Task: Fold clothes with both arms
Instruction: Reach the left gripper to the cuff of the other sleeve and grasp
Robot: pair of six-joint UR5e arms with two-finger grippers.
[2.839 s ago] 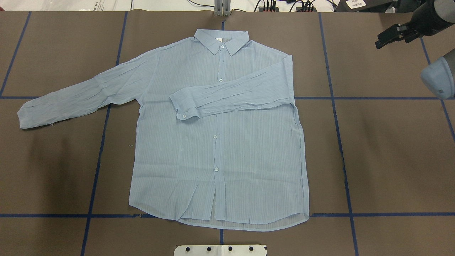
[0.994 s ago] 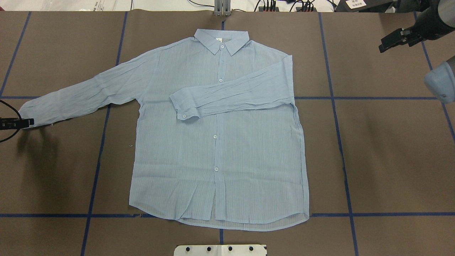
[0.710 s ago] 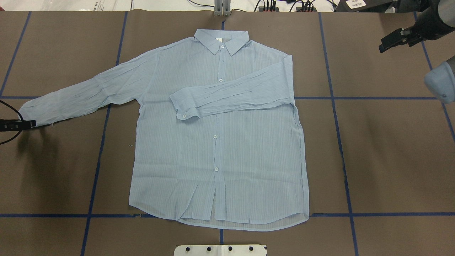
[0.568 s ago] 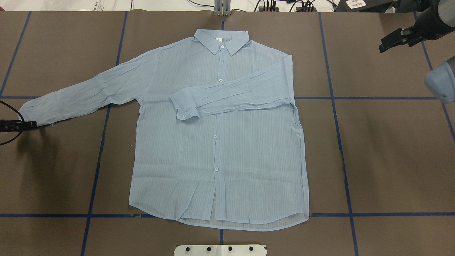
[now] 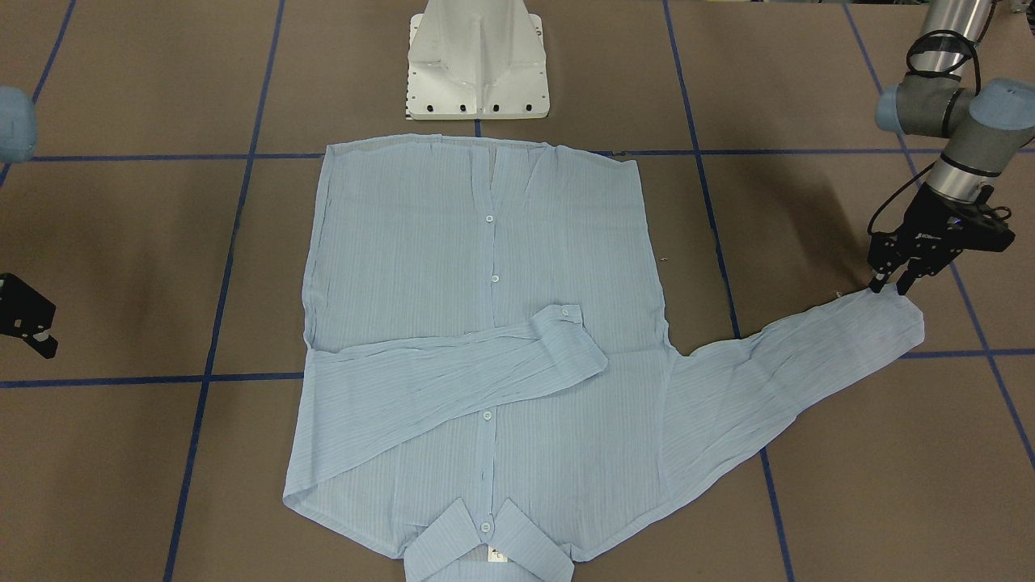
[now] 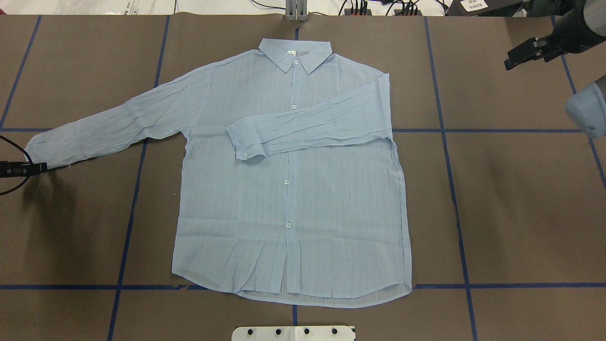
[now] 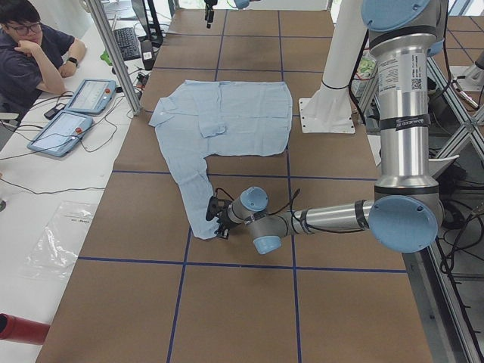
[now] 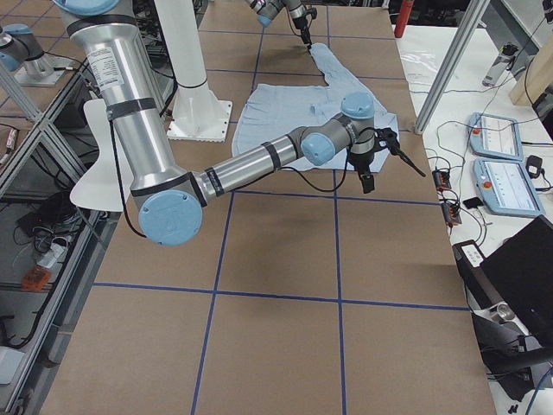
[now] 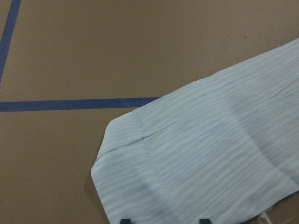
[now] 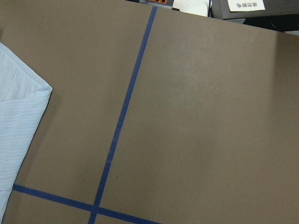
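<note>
The light-blue shirt (image 6: 289, 189) lies flat and face up on the brown table, collar at the far side. One sleeve (image 6: 307, 125) is folded across the chest; the other stretches out to the left, ending in a cuff (image 6: 38, 149). My left gripper (image 5: 889, 285) is open at that cuff (image 5: 901, 314), low over the table. In the left wrist view the cuff (image 9: 154, 177) fills the space between two fingertips (image 9: 125, 220). My right gripper (image 6: 510, 60) hangs open above bare table at the far right, clear of the shirt.
Blue tape lines (image 6: 445, 132) divide the brown table cover. The white pedestal base (image 5: 479, 61) stands just in front of the shirt's hem. A person (image 7: 30, 53) sits at a side bench with tablets (image 7: 72, 113). Cables and plugs (image 6: 360, 7) run along the far edge.
The left gripper has come in from the left edge to the outstretched sleeve's cuff and has barely shifted in the last second. The right gripper has hardly moved. The shirt is unchanged.
</note>
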